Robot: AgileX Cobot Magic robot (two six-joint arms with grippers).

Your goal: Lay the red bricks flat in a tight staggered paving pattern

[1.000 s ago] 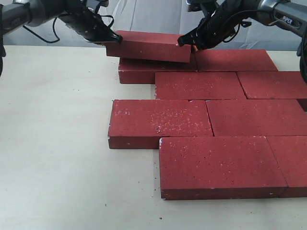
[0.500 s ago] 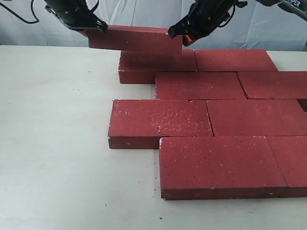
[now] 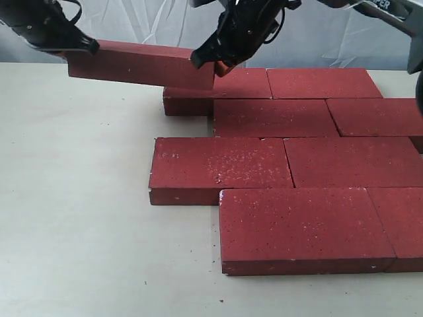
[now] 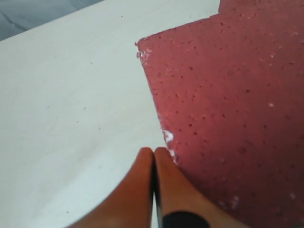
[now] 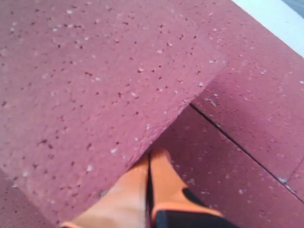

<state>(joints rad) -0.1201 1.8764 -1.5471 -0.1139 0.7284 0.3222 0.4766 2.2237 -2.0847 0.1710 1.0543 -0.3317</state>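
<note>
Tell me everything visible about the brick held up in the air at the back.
The raised brick is a dark red rectangular paver, thick, rough, flecked with white specks, one corner chipped pale. It hangs slightly tilted, right end lower, that end over the back row of laid bricks. The left gripper and right gripper, fingers shut together, press on its opposite ends.

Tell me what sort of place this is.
Probably a robot lab test bench, not a building site: red bricks lie on a pale table, a plain cloth hangs behind, and the left claw and right claw hold one brick up.
</note>
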